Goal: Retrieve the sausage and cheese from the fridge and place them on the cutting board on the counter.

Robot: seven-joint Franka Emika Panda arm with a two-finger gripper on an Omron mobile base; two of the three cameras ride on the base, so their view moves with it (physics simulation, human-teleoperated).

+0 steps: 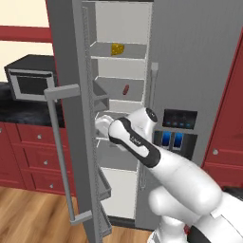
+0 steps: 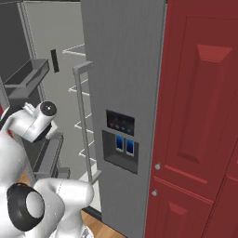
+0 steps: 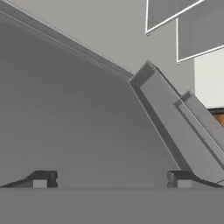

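While the arm (image 1: 142,142) bends into the fridge (image 1: 199,71), end effector (image 3: 111,179) spread wide, empty, facing inner door.

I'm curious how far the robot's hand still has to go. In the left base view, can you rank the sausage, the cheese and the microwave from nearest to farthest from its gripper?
The gripper is inside the open fridge, partly hidden by the arm.
1. Sausage: on the shelf just above, to the right.
2. Cheese: one shelf higher.
3. Microwave: out on the counter, far left.
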